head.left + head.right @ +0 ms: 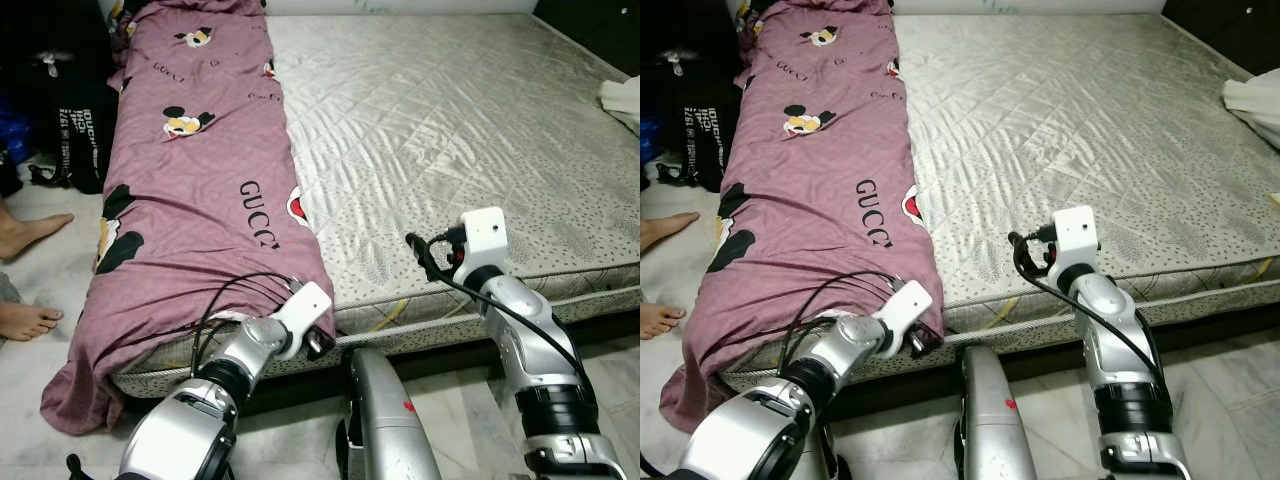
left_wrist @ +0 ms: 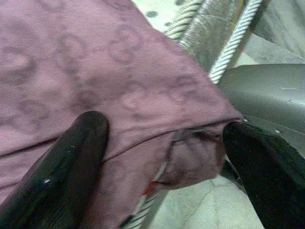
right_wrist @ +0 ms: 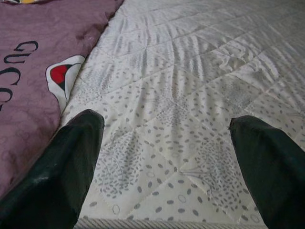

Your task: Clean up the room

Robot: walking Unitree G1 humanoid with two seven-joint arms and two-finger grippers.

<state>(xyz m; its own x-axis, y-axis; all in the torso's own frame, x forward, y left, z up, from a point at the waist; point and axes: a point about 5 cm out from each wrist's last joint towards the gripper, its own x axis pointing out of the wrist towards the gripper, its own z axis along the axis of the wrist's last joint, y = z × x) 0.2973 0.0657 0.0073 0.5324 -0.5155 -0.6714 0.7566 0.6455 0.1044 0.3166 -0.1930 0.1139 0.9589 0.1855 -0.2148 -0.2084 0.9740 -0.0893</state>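
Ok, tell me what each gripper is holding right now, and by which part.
Nothing is held. The left gripper is open around the lower corner of the purple sheet at the mattress edge, not yet closed. The right gripper hangs open over the bare mattress.

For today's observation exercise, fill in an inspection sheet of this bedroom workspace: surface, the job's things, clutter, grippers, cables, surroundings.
Surface: bare quilted mattress with a grey speckled pattern, on a low bed frame.
Job's things: mauve printed bedsheet bunched along the mattress's left side, its end hanging over the corner towards the floor.
Clutter: white cloth at the mattress's far right edge; dark bags on the floor to the left.
Grippers: left gripper open, fingers either side of the bedsheet's hanging corner; right gripper open above the mattress's near edge.
Cables: black cables looping along both forearms.
Surroundings: pale tiled floor; a person's bare feet at far left.
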